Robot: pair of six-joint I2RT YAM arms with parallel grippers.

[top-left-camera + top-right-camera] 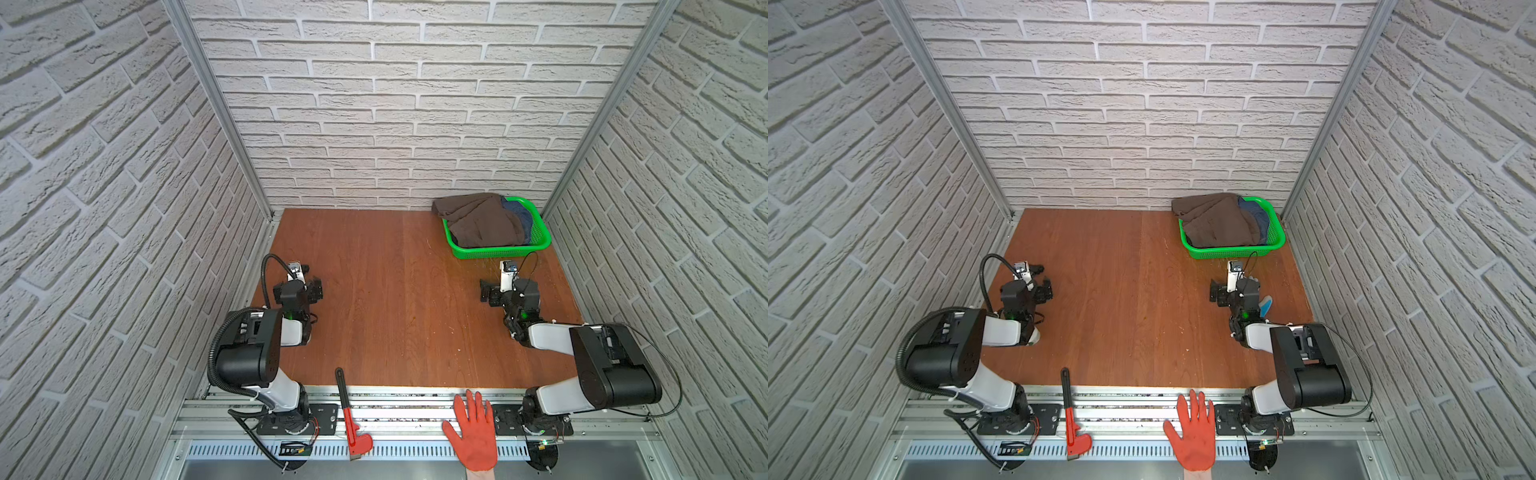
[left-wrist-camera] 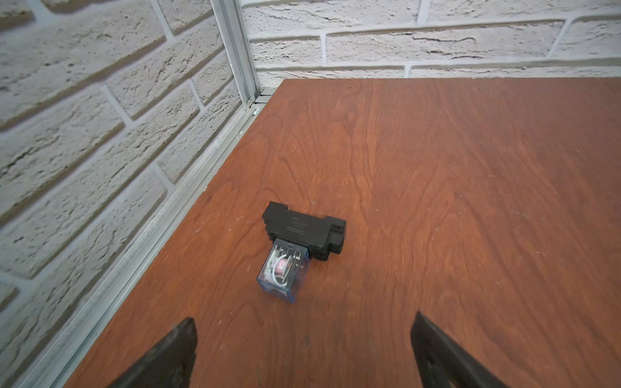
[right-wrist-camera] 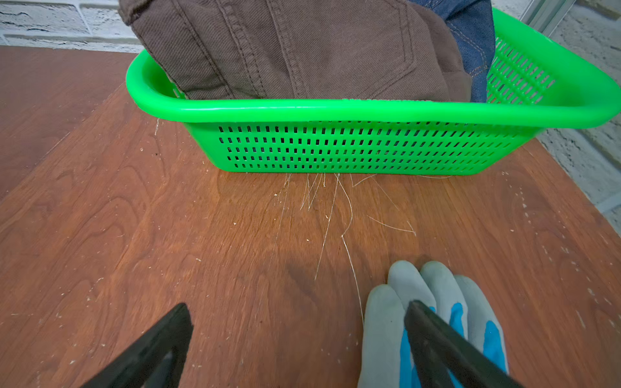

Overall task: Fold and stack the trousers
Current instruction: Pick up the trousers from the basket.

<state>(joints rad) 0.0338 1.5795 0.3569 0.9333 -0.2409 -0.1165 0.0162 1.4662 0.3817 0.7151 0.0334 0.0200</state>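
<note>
Left arm (image 1: 249, 353), right arm (image 1: 611, 365) black-and-white; ribbed black hose (image 1: 212, 356) on left

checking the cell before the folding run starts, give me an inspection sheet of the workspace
surface: wooden table, dusty, loose threads by the green basket
job's things: brown trousers bunched in the basket, draped over its rim, denim garment beside them
clutter: relay before left claw; grey-blue glove at right claw; red pipe wrench and orange glove on front rail
grippers: both claws open, empty
cables: black hose at left arm; thin cable at right arm
surroundings: brick-pattern walls, aluminium frame
</note>
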